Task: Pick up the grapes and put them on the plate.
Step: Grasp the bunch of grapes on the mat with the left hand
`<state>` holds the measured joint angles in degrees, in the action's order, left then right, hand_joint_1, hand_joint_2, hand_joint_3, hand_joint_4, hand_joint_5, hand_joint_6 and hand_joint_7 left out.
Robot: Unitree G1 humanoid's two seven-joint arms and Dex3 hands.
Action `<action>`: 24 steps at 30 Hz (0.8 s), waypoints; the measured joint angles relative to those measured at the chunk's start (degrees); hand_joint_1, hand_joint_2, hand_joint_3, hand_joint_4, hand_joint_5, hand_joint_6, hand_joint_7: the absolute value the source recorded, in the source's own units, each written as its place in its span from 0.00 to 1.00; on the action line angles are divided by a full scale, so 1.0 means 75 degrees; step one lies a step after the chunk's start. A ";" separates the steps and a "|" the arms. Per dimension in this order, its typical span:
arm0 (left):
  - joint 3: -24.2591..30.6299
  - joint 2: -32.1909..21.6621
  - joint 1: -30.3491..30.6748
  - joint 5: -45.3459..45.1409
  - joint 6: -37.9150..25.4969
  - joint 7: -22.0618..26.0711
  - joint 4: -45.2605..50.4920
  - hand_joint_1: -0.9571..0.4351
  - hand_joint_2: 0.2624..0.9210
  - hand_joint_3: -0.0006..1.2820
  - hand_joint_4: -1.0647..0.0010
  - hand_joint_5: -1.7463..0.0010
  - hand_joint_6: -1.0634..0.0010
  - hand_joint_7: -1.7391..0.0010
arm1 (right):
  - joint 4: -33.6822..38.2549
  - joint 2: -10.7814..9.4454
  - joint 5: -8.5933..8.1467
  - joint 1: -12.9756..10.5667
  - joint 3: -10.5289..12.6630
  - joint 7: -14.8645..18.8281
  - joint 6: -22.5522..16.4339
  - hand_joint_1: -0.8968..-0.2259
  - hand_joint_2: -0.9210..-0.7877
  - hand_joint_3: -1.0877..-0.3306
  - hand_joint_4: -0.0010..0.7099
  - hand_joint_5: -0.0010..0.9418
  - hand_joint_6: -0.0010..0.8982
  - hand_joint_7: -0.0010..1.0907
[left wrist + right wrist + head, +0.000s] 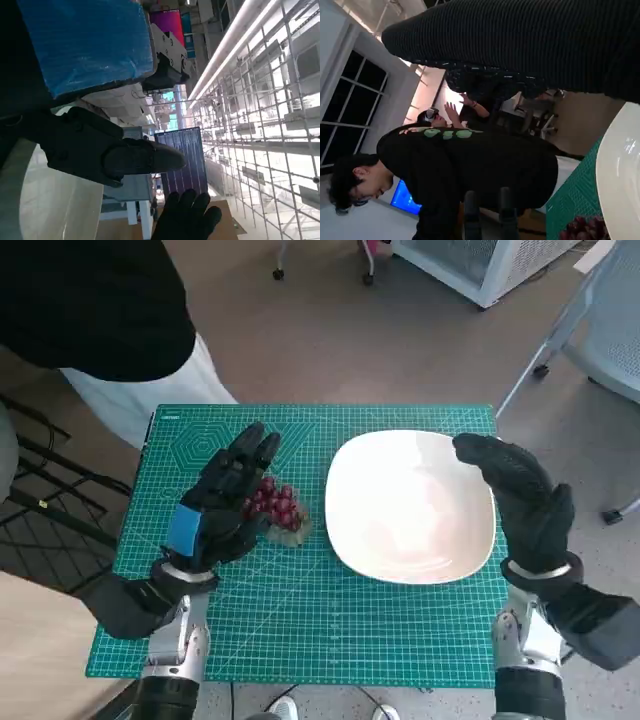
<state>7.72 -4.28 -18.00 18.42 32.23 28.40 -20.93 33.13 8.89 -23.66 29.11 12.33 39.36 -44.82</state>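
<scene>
So the green cutting mat covers the table, with the white plate at about 2 o'clock on it. The right hand hovers over the plate's 3 o'clock rim, fingers together, holding nothing. The left hand sits at 9 o'clock, fingers stretched out, loosely spread. The grapes lie on the mat just beside it, not on the plate.
</scene>
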 measured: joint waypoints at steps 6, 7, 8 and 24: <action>0.0000 0.0000 0.0000 0.0003 0.0000 0.0018 0.0000 0.35 1.00 0.21 0.71 1.00 0.62 1.00 | -0.0010 0.0000 -0.0026 0.0000 -0.0001 0.0010 0.0022 0.54 0.00 0.65 0.26 0.00 0.04 0.27; 0.0001 0.0000 0.0000 0.0003 0.0000 0.0020 0.0000 0.35 1.00 0.21 0.71 1.00 0.62 1.00 | -0.0011 0.0000 -0.0031 0.0000 -0.0001 0.0012 0.0022 0.54 0.00 0.65 0.26 0.00 0.04 0.27; 0.0001 0.0000 0.0000 0.0003 0.0000 0.0021 0.0000 0.35 1.00 0.21 0.71 1.00 0.62 1.00 | -0.0011 0.0000 -0.0035 0.0000 0.0000 0.0014 0.0022 0.54 0.00 0.65 0.26 0.00 0.04 0.27; 0.0001 0.0000 0.0001 0.0002 0.0006 0.0018 0.0000 0.35 1.00 0.21 0.71 1.00 0.62 1.00 | -0.0030 0.0000 -0.0044 -0.0003 -0.0002 0.0015 0.0022 0.54 0.00 0.65 0.26 0.00 0.04 0.27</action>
<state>7.72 -4.28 -17.99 18.44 32.28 28.54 -20.93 32.90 8.89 -23.99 29.09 12.31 39.47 -44.65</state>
